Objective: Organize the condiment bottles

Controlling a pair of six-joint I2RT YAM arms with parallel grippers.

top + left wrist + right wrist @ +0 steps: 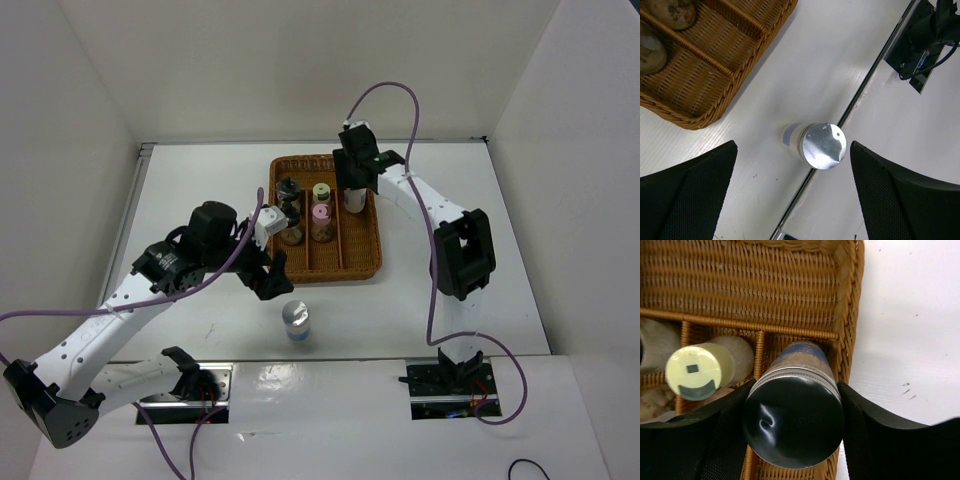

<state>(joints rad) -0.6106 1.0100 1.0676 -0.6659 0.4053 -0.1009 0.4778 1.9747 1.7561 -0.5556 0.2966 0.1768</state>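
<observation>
White desk [420,300] is carrying a wicker tray [365,262]. I am seeing the left gripper [792,145] hanging wide open and empty over a silver-capped jar [296,321] standing on the desk, apart from the tray. The right gripper [792,405] is clamping a second silver-capped jar [790,430] in the tray's right compartment.

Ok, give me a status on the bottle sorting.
Done: the pink-capped bottle, the yellow-capped bottle and two others stand in the basket. In hand: the right end effector grips a metal-lidded jar in the basket's right compartment. Left: a second metal-lidded jar stands on the table, with the open left end effector aimed at it, not gripping.
</observation>
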